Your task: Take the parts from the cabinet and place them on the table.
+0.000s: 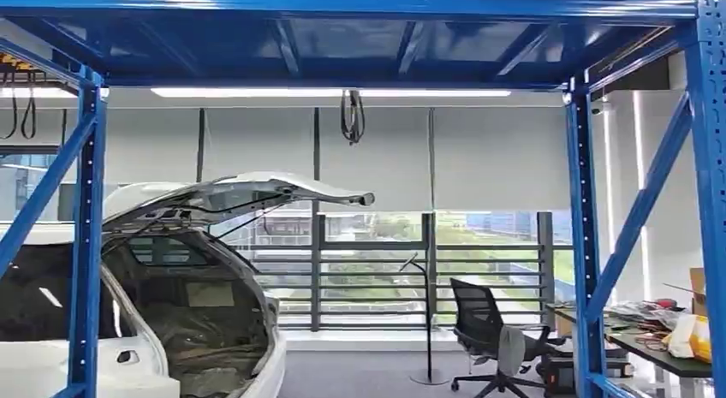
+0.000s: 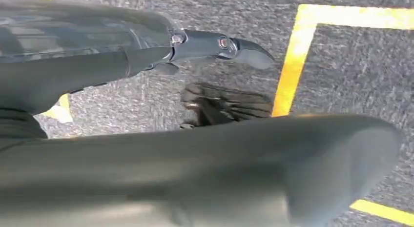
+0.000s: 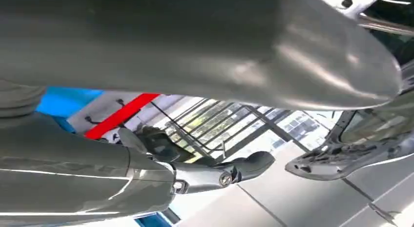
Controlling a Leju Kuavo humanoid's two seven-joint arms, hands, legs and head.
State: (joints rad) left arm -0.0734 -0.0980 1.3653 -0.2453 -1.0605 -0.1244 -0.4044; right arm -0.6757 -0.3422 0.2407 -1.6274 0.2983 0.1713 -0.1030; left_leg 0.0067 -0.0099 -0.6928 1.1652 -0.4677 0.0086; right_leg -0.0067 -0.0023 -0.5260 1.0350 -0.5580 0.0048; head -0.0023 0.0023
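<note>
No parts can be made out in any view, and where they lie cannot be told. The blue steel rack [image 1: 87,244], presumably the cabinet, frames the head view: uprights at left and right, a blue shelf deck [image 1: 342,38] overhead, diagonal braces on both sides. A worktop [image 1: 659,345] sits at the lower right edge beyond the right upright, cluttered with papers, a yellow and white bag and small items too small to identify. The left hand [image 2: 215,75] shows in the left wrist view above grey carpet [image 2: 351,66] marked with yellow floor tape [image 2: 293,61]; a grey finger extends straight, a separate dark shape is blurred beneath it, down by the floor, and nothing appears in its hold, fingers apart. The right hand [image 3: 205,163] shows in the right wrist view with one grey finger extended and the black office chair in the background behind; it holds nothing. Past it a red bar [image 3: 122,114] and a window railing are visible. Through the rack, the head view shows a white car [image 1: 154,329] at left with its tailgate [image 1: 248,193] raised and cargo area open, a black office chair [image 1: 484,329] near the worktop, a floor stand [image 1: 428,321], roller blinds and a railed window [image 1: 377,270] behind, a ceiling light strip [image 1: 334,92], and hanging black cables [image 1: 352,115].
</note>
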